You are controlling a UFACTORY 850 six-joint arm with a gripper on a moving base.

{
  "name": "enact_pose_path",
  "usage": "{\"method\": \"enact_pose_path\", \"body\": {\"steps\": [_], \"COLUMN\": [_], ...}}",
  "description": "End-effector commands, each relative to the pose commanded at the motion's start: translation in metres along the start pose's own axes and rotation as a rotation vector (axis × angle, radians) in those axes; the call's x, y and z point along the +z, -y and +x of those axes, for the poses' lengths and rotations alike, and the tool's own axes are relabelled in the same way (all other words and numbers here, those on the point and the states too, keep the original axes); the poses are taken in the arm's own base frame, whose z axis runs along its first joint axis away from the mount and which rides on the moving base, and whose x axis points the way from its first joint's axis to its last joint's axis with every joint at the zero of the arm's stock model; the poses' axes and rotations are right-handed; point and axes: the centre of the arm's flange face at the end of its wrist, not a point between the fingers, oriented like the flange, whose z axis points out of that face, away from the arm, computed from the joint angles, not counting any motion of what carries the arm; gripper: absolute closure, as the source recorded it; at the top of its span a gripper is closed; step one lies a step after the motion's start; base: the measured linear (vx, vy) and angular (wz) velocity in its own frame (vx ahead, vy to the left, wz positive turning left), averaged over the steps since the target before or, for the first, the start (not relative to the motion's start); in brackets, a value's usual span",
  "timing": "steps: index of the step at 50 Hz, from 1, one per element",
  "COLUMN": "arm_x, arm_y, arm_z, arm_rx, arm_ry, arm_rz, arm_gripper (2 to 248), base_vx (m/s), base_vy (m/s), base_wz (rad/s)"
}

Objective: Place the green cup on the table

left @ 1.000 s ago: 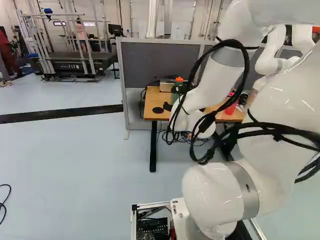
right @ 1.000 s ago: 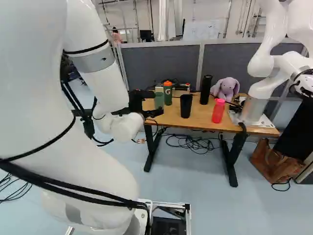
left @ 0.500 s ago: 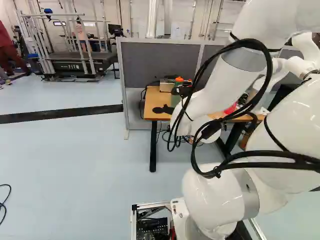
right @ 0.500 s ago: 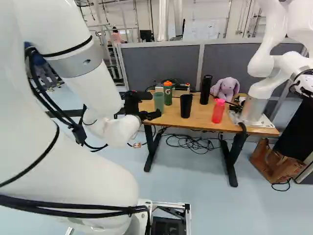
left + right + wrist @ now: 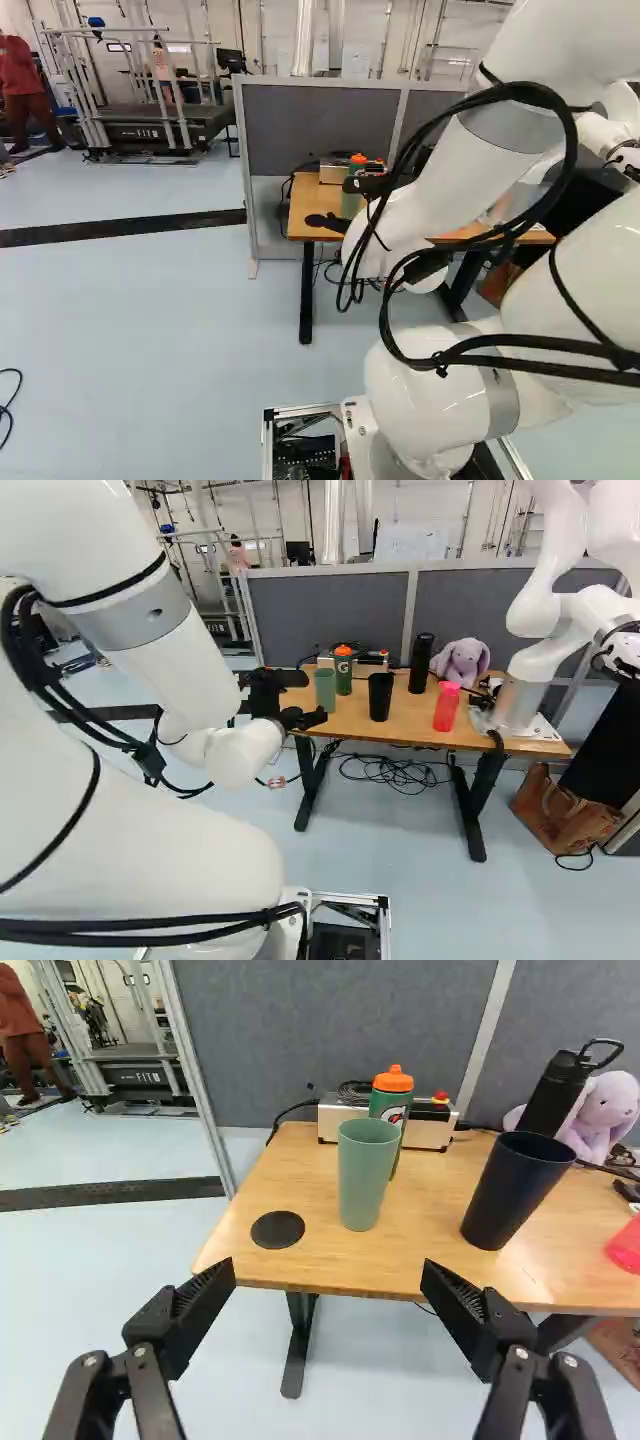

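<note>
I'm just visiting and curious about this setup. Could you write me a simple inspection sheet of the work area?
Surface: wooden table; black disc near a front corner.
Job's things: green cup, upright on the table.
Clutter: dark cup, green bottle, black bottle, pink bottle, plush toy.
Gripper: open, holding nothing.
Cables: tangled cables beneath the table; black loops along the arm.
Surroundings: grey partition, another robot, brown bag.
</note>
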Motion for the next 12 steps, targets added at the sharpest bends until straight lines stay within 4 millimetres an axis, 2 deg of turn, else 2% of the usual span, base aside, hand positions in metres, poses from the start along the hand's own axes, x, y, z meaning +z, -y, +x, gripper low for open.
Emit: {"method": "enact_pose_path", "body": {"steps": [12], "arm_x": [-0.0016], "arm_y": [0.0002], "arm_z": [-0.0005], "arm_rx": [0.0], "arm_ry": [0.001], "arm_rz": [0.001], "arm_gripper": [3], "base_vx": [0.0], "base_vy": [0.0], "base_wz": [0.0]}}
